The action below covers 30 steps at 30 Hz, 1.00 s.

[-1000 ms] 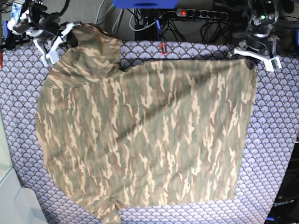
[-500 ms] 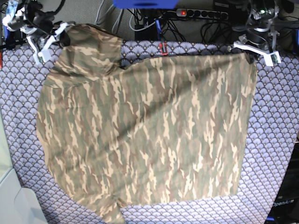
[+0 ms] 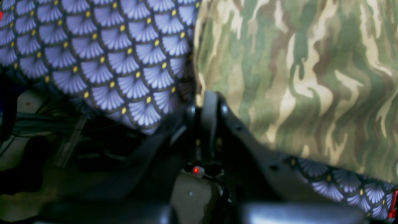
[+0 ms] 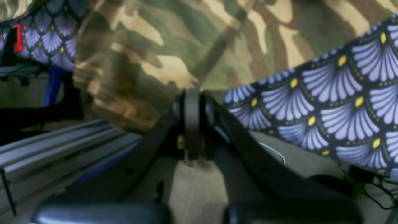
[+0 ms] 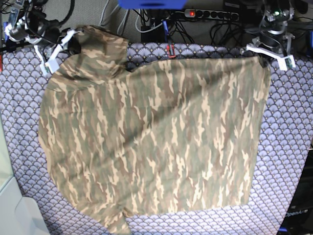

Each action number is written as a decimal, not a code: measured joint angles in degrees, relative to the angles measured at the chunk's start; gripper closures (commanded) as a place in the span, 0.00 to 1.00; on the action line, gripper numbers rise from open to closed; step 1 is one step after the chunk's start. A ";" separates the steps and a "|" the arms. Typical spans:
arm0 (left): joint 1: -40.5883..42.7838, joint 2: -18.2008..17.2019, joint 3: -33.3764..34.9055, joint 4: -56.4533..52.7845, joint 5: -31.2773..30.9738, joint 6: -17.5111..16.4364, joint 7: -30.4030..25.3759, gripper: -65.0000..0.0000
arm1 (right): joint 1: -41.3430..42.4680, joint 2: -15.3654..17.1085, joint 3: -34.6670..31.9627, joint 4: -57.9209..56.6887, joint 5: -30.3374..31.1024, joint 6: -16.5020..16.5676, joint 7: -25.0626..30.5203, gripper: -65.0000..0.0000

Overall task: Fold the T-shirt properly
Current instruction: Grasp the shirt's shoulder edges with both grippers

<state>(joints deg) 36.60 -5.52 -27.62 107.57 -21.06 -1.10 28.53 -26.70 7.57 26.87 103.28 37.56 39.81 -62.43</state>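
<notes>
The camouflage T-shirt (image 5: 156,137) lies spread across the purple scallop-patterned table cloth (image 5: 288,147), its far corners lifted. At the right of the base view, my left gripper (image 5: 264,59) is shut on the shirt's far right corner. The left wrist view shows the left gripper (image 3: 206,99) pinching the T-shirt (image 3: 295,77) at its edge. At the far left, my right gripper (image 5: 74,43) is shut on the bunched far left corner. In the right wrist view the right gripper (image 4: 192,93) clamps the T-shirt (image 4: 174,40), which hangs crumpled to one side.
A power strip (image 5: 210,14) and cables lie behind the table's far edge. A small red clip (image 5: 170,50) sits at that edge. A white box (image 5: 14,215) stands at the near left corner. A blue object (image 5: 151,4) is at the top.
Both grippers have kept their hold and pulled the far corners slightly toward the back. The bunched left corner swung left and then came back to the right.
</notes>
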 measured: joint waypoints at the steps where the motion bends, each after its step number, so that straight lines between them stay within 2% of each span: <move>1: 0.02 -0.02 0.00 0.00 0.00 0.00 -0.02 0.99 | 0.02 0.00 0.00 0.00 0.00 0.00 0.02 0.98; 15: 0.00 0.00 0.00 0.00 0.02 0.00 -0.02 0.99 | 0.17 0.02 -0.02 -0.28 0.11 -0.02 -1.38 0.99; 22: 0.22 0.22 0.00 0.04 0.00 0.00 -0.02 0.99 | 1.38 0.57 0.33 -8.07 2.16 0.72 -1.60 1.00; 30: 0.85 0.31 0.00 0.09 -0.02 0.02 -0.02 0.99 | 1.40 0.66 0.48 -8.50 2.95 0.70 -1.27 1.00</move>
<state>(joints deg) 37.45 -5.21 -27.62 107.66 -21.08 -1.08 28.51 -25.30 8.23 27.35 94.78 40.51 40.51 -63.70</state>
